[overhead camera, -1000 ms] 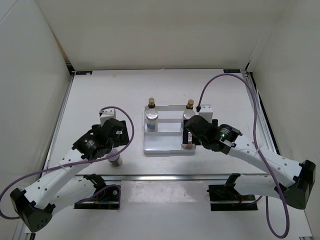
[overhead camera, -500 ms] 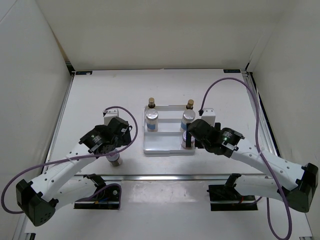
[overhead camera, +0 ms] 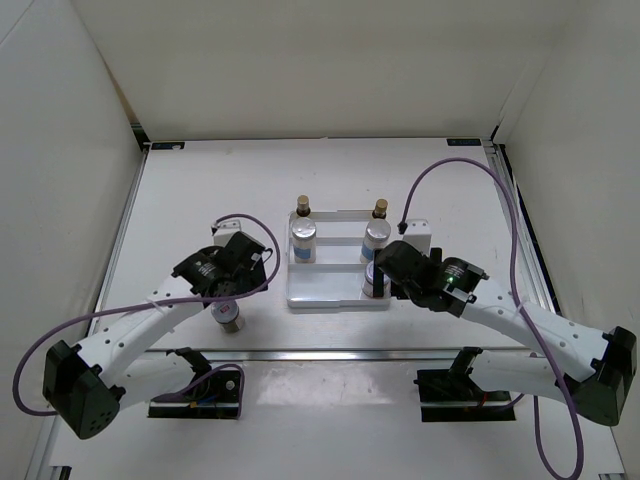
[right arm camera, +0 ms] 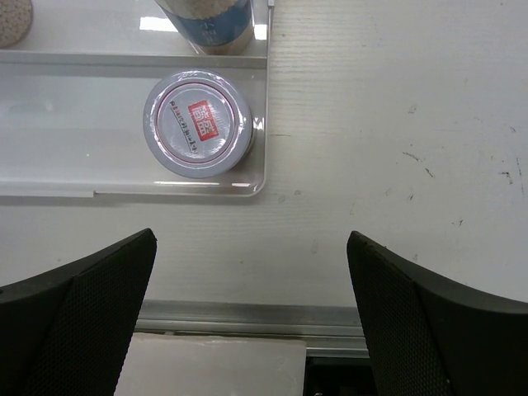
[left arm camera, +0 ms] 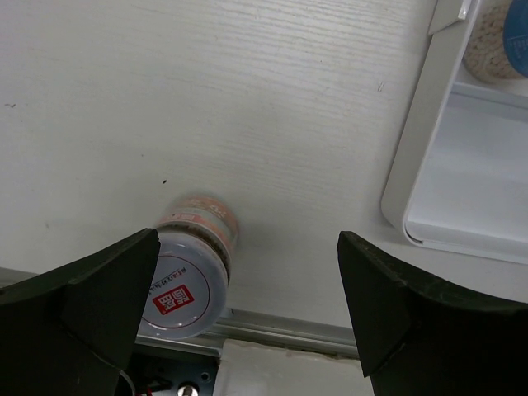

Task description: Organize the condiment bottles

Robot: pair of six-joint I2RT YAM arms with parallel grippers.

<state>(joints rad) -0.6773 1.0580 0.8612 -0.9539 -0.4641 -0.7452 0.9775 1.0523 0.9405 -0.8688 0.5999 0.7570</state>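
Note:
A white ridged tray holds two slim brown bottles at its back, two silver-lidded cylinders in the middle, and one red-marked jar in its front right corner. A second red-marked jar stands on the table left of the tray. My left gripper hovers open above it; the left wrist view shows the jar by my left finger. My right gripper is open and empty just near of the tray's jar.
A metal rail runs along the table's front edge, close in front of the loose jar. The tray's left edge lies to the right of my left gripper. White walls enclose the table on three sides.
My left arm has lowered a little over the loose jar. My right gripper has stayed close to the tray's front right corner, leaving the jar standing there.

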